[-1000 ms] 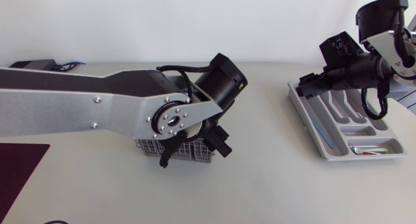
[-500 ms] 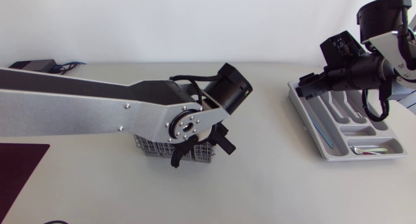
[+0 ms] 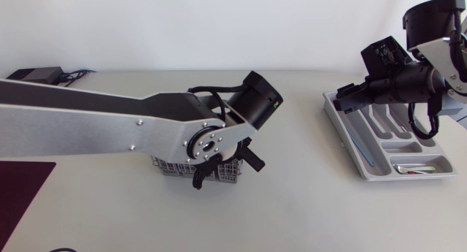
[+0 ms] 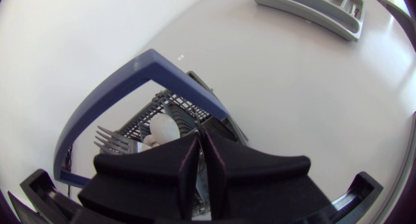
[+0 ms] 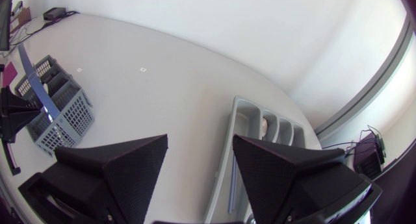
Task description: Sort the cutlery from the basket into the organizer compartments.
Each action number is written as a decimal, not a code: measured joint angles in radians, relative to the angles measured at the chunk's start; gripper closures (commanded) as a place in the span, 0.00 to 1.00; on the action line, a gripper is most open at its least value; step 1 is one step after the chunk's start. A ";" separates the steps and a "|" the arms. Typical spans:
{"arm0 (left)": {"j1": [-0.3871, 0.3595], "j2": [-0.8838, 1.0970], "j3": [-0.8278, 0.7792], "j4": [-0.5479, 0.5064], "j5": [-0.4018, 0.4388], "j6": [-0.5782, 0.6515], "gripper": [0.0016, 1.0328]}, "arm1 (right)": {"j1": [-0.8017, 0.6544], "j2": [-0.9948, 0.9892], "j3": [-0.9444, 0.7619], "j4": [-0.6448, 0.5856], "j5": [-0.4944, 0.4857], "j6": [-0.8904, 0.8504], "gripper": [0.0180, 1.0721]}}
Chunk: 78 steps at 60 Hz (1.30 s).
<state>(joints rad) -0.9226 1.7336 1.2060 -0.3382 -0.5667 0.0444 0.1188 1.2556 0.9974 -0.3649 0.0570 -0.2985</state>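
Left gripper (image 4: 200, 152), fingers pressed together, dips into the basket (image 4: 148, 60) (fork (image 4: 110, 138) and spoon (image 4: 162, 128) just ahead); right gripper (image 5: 198, 162) gapes wide above the organizer (image 5: 242, 113).

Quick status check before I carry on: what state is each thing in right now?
Grey mesh cutlery basket with blue handle: upright, handle raised, fork and spoon inside.
Grey plastic organizer tray: flat on table, some compartments holding cutlery.
Left gripper: shut, fingertips at the basket.
Right gripper: open, empty, above the organizer's end.
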 measured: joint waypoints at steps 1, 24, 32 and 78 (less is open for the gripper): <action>-0.001 -0.005 -0.004 0.000 0.000 0.000 0.97 | 0.000 0.000 0.000 0.000 0.000 0.000 0.31; -0.009 -0.323 -0.162 0.034 0.004 0.017 0.97 | 0.001 0.000 -0.005 0.006 0.000 0.000 0.31; -0.009 -0.443 -0.170 0.029 0.066 0.034 0.97 | 0.017 0.000 -0.005 0.005 0.000 0.000 0.31; 0.430 -0.609 -0.034 -0.084 1.157 -0.050 0.97 | 0.134 -0.195 -0.005 -0.114 -0.486 -0.027 0.30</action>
<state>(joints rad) -0.4931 1.1244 1.1725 -0.4225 0.5900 -0.0051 0.2523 1.0607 0.9928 -0.4793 -0.4286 -0.3260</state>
